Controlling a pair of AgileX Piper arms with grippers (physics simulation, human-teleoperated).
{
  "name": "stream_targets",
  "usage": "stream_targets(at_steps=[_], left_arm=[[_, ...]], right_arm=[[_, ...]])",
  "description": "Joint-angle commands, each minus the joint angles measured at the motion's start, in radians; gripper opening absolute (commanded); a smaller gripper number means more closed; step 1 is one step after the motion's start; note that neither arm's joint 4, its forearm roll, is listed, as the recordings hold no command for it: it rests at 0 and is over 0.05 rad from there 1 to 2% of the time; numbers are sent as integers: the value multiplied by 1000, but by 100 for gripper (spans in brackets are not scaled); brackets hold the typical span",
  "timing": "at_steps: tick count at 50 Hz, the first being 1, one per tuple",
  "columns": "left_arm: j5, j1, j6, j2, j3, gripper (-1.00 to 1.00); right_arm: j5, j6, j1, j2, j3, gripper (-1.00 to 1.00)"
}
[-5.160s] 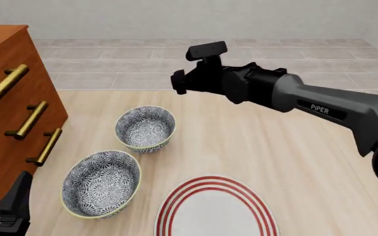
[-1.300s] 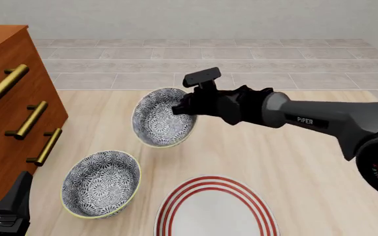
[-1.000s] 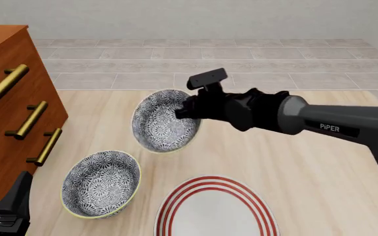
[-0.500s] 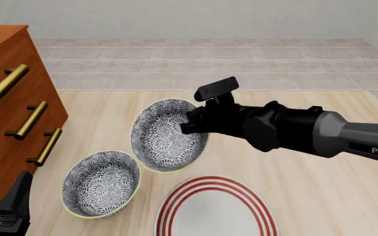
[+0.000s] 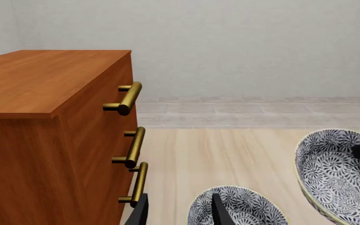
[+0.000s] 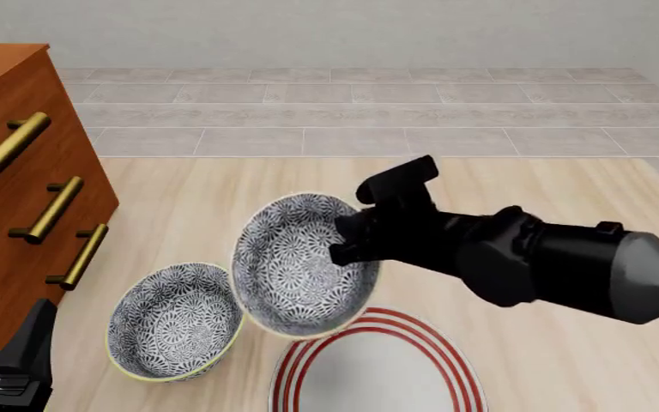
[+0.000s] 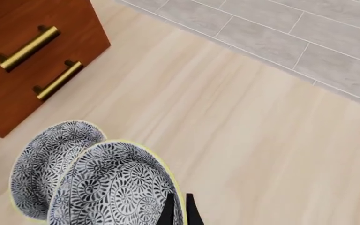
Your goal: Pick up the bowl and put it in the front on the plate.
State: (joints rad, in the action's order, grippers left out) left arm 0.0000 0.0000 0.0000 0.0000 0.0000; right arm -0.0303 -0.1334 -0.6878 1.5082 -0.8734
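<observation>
The right gripper (image 6: 343,243) pinches the rim of the deep grey-and-white floral bowl (image 6: 302,276), held tilted at frame centre above the red-ringed white plate's (image 6: 421,333) upper-left edge. Stiff, probably slippery and breakable, it is best gripped by its rim. The left gripper (image 5: 178,210) is spread, idle.

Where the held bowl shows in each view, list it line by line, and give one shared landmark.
Front view: the held bowl hangs tilted at centre, pinched by the right gripper, over the plate's far edge.
Left wrist view: bowl at the right edge.
Right wrist view: bowl near the bottom, fingers on its rim.
Shared landmark: the wooden dresser with brass handles.
</observation>
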Motion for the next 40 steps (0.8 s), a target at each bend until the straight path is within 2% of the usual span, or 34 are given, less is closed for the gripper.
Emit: stream_targets(at_steps=[1, 15, 40], left_arm=[[0, 0, 0, 0, 0, 100], [0, 0, 0, 0, 0, 100], [0, 0, 0, 0, 0, 100]], right_arm=[[-19, -29, -25, -61, 70, -100], [-55, -77, -64, -110, 161, -100], [-148, -139, -63, -145, 302, -100]])
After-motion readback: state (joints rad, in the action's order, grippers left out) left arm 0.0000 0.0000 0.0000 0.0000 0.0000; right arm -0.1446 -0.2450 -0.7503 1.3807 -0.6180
